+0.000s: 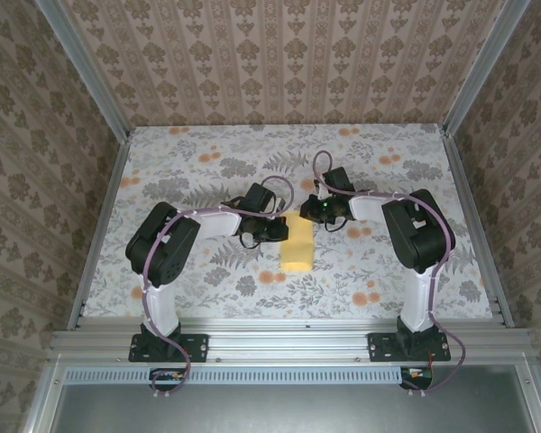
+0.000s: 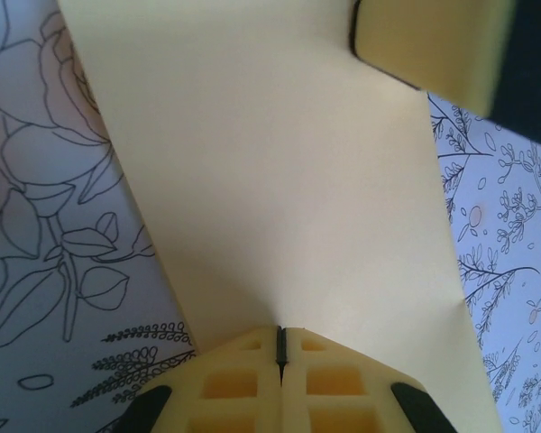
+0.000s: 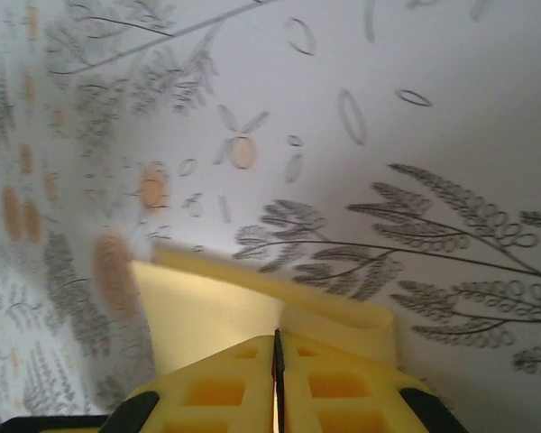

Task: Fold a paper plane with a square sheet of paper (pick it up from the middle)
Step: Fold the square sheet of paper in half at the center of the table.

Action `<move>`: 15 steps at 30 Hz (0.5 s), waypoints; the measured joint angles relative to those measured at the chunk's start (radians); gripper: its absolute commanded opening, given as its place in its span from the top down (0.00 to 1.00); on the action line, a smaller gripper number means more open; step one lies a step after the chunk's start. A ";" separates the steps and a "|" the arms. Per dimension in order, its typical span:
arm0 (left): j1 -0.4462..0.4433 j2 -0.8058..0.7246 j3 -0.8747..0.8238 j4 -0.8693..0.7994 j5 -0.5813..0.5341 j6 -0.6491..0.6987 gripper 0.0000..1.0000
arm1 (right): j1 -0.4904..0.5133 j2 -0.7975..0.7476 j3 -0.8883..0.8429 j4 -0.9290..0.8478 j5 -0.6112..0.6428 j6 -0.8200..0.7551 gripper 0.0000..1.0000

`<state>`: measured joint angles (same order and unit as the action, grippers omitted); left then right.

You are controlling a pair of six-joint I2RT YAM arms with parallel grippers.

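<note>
The sheet of paper [image 1: 298, 248] lay on the cloth [image 1: 207, 162] between the arms, with the left gripper [image 1: 282, 230] at its left edge and the right gripper [image 1: 311, 215] at its far right corner.

Tabletop [image 1: 252, 311], seen from above: a pale floral cloth [image 1: 406, 171] with grey leaf sprays and small orange blossoms covers it from edge to edge. A yellow-orange sheet of paper [image 1: 297, 245], folded to a narrow oblong, lies on the cloth near the middle. An aluminium rail [image 1: 288, 341] borders the near edge.
</note>
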<state>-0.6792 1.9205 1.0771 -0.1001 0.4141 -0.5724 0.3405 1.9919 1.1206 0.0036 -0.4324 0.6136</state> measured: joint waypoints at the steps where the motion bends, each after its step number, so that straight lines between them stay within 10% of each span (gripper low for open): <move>1: 0.000 0.000 0.000 -0.001 0.000 0.002 0.97 | -0.005 0.003 0.002 0.000 -0.002 0.000 0.88; 15: 0.000 -0.003 -0.003 0.000 -0.004 0.009 0.97 | -0.056 0.007 0.006 0.005 0.002 -0.008 0.87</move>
<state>-0.6792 1.9175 1.0740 -0.1001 0.4103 -0.5636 0.2844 1.9987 1.1267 0.0082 -0.4301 0.6060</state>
